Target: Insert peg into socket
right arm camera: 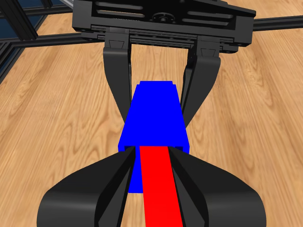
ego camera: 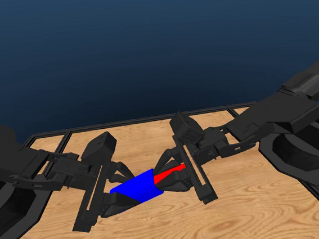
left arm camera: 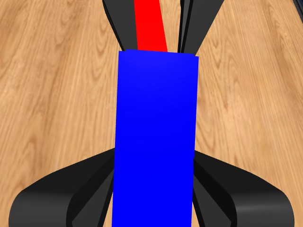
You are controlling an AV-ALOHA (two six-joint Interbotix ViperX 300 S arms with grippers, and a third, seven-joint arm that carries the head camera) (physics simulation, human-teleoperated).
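The blue socket (ego camera: 138, 188) hangs above the wooden table, with my left gripper (ego camera: 115, 198) shut on it. The red peg (ego camera: 169, 173) is clamped in my right gripper (ego camera: 179, 176), and its tip has entered the socket's open end. In the left wrist view the socket (left arm camera: 155, 137) fills the middle between my jaws, and the peg (left arm camera: 150, 26) shows beyond its far end. In the right wrist view the peg (right arm camera: 160, 187) runs from between my jaws into the socket (right arm camera: 155, 118), which the opposite gripper's fingers (right arm camera: 118, 71) hold from both sides.
The wooden table (ego camera: 226, 220) lies beneath both grippers. A dark metal frame (ego camera: 148, 120) borders it at the back and the right.
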